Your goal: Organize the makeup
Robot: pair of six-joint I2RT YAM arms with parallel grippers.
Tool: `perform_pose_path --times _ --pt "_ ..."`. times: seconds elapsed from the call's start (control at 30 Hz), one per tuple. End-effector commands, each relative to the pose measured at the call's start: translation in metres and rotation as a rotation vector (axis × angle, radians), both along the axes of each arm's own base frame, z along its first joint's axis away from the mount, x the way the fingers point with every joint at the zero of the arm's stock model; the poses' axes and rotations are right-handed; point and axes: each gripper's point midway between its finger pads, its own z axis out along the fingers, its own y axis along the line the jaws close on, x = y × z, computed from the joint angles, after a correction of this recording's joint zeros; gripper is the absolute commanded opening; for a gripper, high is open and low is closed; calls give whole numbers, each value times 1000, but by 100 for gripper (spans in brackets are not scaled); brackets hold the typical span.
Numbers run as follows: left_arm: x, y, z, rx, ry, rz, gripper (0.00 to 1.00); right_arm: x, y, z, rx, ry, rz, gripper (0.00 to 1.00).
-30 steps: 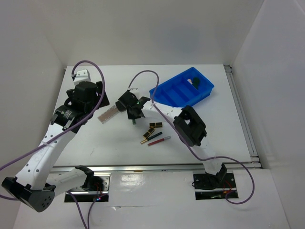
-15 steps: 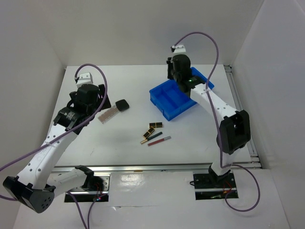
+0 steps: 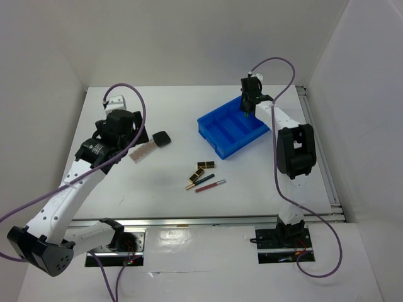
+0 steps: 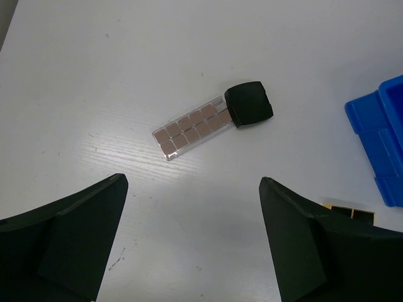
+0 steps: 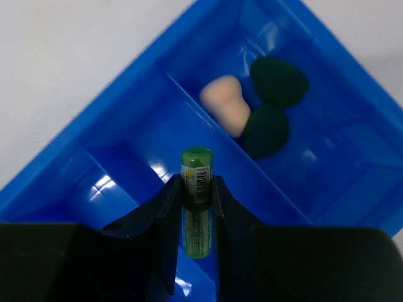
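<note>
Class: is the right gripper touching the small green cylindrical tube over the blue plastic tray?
Touching. Right wrist view: fingers of the right gripper press both sides of the green tube, no gap.

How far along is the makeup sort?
Done: a beige sponge and two dark green sponges lie in one compartment of the blue plastic tray. In hand: the right gripper is shut on the green tube above a neighbouring compartment. Left: the black square compact, pinkish glitter strip, gold-black lipsticks and thin pencils lie on the white table; the left gripper hangs open over the strip.
</note>
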Motion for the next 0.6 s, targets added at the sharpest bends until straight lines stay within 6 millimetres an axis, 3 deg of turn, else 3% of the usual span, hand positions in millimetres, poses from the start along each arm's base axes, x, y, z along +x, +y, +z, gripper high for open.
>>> perform_pose_path --times 0.0,0.13,0.17,0.27,0.33,0.47,0.53,0.57 --pt "4 -2 18 -8 -45 -12 100 7 -9 8 35 -9 -75 9" --pt "6 -5 15 -10 -34 -20 100 9 -12 -7 41 22 -83 20" --pt "6 -5 15 -10 -34 -20 100 10 -12 -8 39 31 -83 38" --pt "6 -7 15 -23 -33 -24 100 10 -10 -13 41 46 -76 68" --pt "6 -7 15 -23 -33 -24 100 8 -10 -14 45 55 -82 70" --pt "6 -7 15 -23 -33 -24 100 1 -6 26 64 -17 -71 68" --pt "4 -7 17 -34 -43 -19 100 -13 12 36 79 -25 -42 61" --pt "3 -6 15 -30 -34 -19 100 -22 21 60 99 -71 -16 59"
